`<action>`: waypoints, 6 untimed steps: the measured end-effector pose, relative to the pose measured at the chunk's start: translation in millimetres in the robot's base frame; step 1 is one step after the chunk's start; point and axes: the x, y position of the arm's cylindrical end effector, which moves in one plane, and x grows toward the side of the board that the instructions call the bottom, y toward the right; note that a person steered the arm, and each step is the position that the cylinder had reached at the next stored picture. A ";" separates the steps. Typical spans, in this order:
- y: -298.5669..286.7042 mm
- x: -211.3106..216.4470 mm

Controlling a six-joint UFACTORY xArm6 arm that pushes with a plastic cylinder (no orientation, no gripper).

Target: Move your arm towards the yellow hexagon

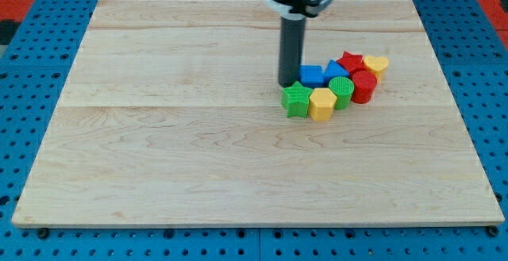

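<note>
The yellow hexagon (321, 104) lies on the wooden board (159, 134), right of the middle, at the lower edge of a tight cluster of blocks. A green star (296, 99) touches its left side and a green round block (342, 89) its upper right. My tip (287, 83) is at the end of the dark rod, just above the green star and left of a blue block (311, 75). It stands a short way up and to the left of the yellow hexagon, not touching it.
The cluster also holds a second blue block (336, 71), a red star (348, 60), a red round block (364, 86) and a yellow heart (375, 64). The board rests on a blue pegboard (32, 71).
</note>
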 end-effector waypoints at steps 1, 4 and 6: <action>31.7 0.0; -41.3 -40.1; -138.1 40.9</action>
